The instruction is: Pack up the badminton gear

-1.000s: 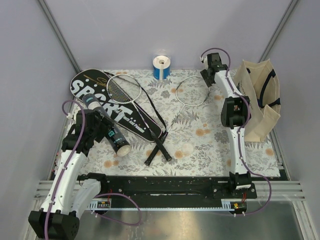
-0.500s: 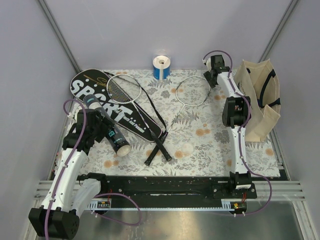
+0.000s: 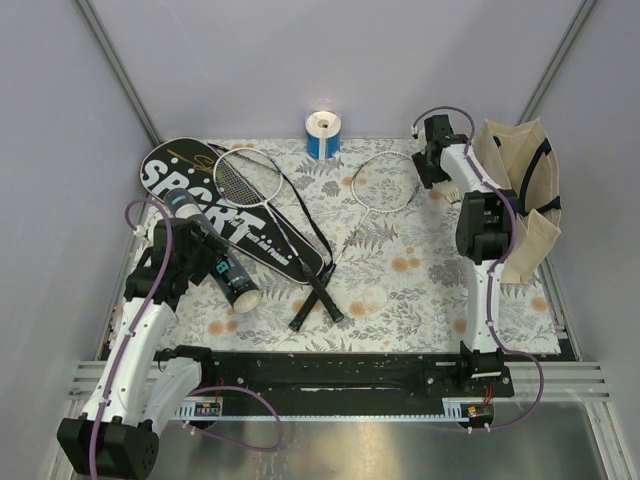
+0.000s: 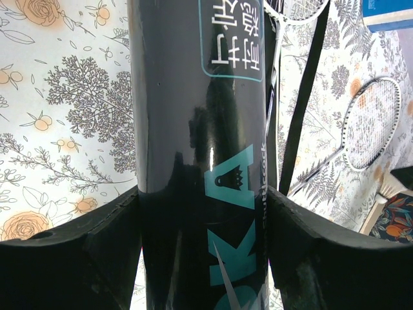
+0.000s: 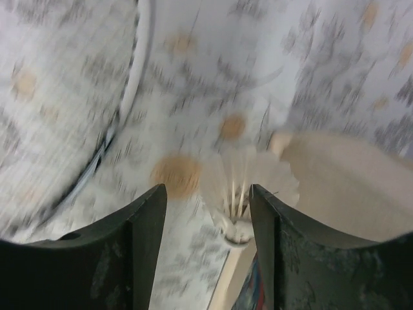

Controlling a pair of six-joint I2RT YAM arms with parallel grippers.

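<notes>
Left gripper (image 4: 203, 197) clamps slick rigid black tube (image 4: 193, 97) mid-body. Right gripper (image 5: 208, 194) parted near featherlight, crushable shuttlecock (image 5: 248, 184); best pinched at the cork.

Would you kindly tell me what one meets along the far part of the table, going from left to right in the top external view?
"SPORT" racket cover → blue-and-white roll → white racket head → right gripper → canvas bag
</notes>
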